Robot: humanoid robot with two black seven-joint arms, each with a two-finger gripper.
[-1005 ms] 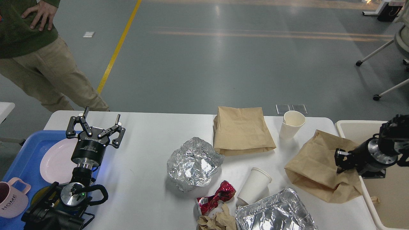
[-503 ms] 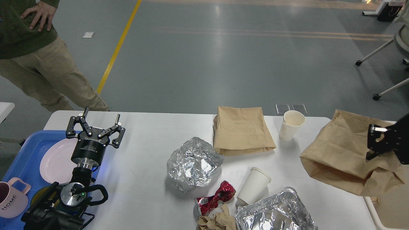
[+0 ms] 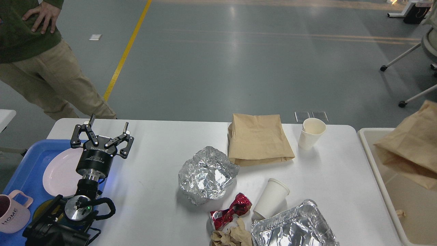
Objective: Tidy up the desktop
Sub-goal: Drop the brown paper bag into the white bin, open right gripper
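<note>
Nearest the robot, along the front edge of the desktop [image 3: 153, 191], lie a crumpled brown paper wad [image 3: 232, 236], a foil tray [image 3: 293, 227] and a crushed red can [image 3: 230, 210], all well to the right of the left gripper [image 3: 102, 135]. A white paper cup [image 3: 271, 199] lies tipped just behind the tray, touching it. A crumpled ball of foil [image 3: 207, 175] sits a little farther back, still right of those jaws.

The left gripper stands upright over the desktop's left end with its 2 fingers spread wide and nothing between them. Below and left of the jaws, a blue tray [image 3: 24, 174] holds a pink plate [image 3: 61, 172] and a pink mug [image 3: 12, 212].

Farther back, a flat brown paper bag [image 3: 257, 140] lies beside a second, upright paper cup [image 3: 312, 132].

At the right edge, another brown bag [image 3: 411, 147] hangs above a beige bin [image 3: 374, 160]; the right gripper is out of sight.

Beyond the table, a person [image 3: 37, 58] stands on the grey floor [image 3: 239, 68].
</note>
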